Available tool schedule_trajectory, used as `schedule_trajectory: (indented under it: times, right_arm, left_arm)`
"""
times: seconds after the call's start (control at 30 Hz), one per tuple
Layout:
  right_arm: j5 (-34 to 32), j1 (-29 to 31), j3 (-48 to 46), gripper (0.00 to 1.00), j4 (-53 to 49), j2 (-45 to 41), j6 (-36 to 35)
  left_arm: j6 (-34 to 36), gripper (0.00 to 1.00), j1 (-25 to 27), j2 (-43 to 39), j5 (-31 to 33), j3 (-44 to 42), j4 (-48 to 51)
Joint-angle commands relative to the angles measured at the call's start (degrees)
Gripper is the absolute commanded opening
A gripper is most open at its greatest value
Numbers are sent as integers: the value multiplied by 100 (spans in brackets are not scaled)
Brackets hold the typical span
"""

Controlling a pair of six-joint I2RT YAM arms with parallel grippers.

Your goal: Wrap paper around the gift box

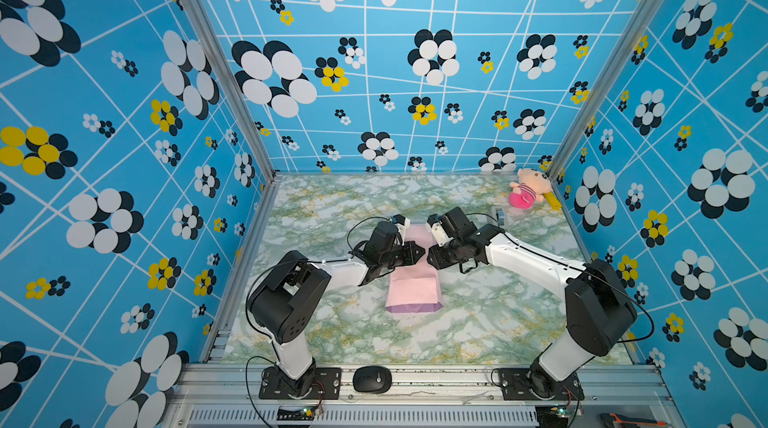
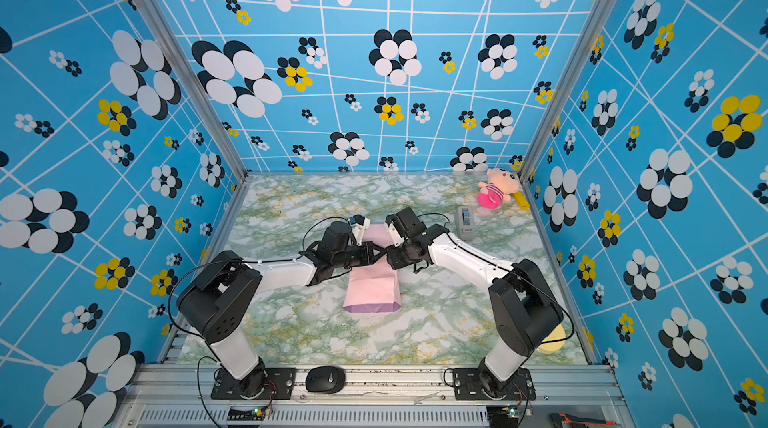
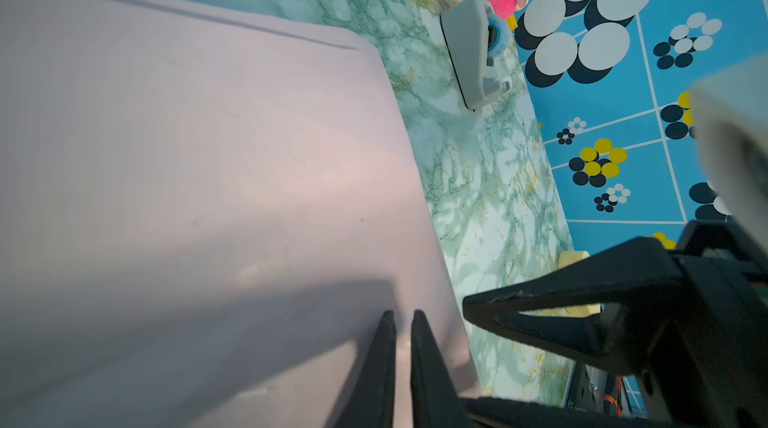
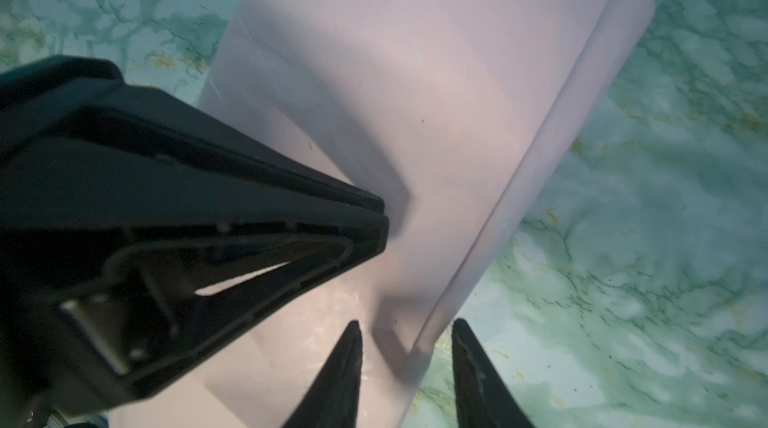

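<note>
In both top views the left end effector (image 3: 402, 317) sits at the middle of the frame, over the centre of the counter (image 1: 316, 213). It is clenched, with its two black fingers pressed almost together. The tips are at the pink top of the paper (image 1: 411, 288), and we cannot tell whether they touch it or pinch any of it.

The paper lies at the centre of the frame as a folded strip. It runs from between the two end effectors down toward the lower edge of the counter, pink face up, with a lilac band along its near end. In the right wrist view it rises over a block-shaped bulge; the box itself is hidden.

The right end effector (image 4: 407, 328) is almost tip to tip with the left one. It is released, its fingers spread to either side of the paper's folded edge and gripping nothing.

Farther right a grey dispenser (image 2: 465, 222) stands on the counter. A plush toy (image 1: 527, 193) sits at the counter's upper right corner.
</note>
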State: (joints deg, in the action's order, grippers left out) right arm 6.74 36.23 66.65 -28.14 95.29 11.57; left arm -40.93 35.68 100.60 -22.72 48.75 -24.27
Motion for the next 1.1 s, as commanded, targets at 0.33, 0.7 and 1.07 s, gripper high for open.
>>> schedule_trajectory:
  times: [0.33, 0.7, 1.07]
  right_arm:
    - [892, -380, -155, 40, 648, 262, 486]
    - [1258, -581, -134, 44, 707, 678, 844]
    - [1720, -874, -363, 58, 1036, 227, 1145]
  left_arm:
    - [67, 13, -139, 268, 412, -371, 1124]
    - [65, 13, -140, 267, 415, -384, 1125]
    - [60, 13, -140, 276, 400, -375, 1130]
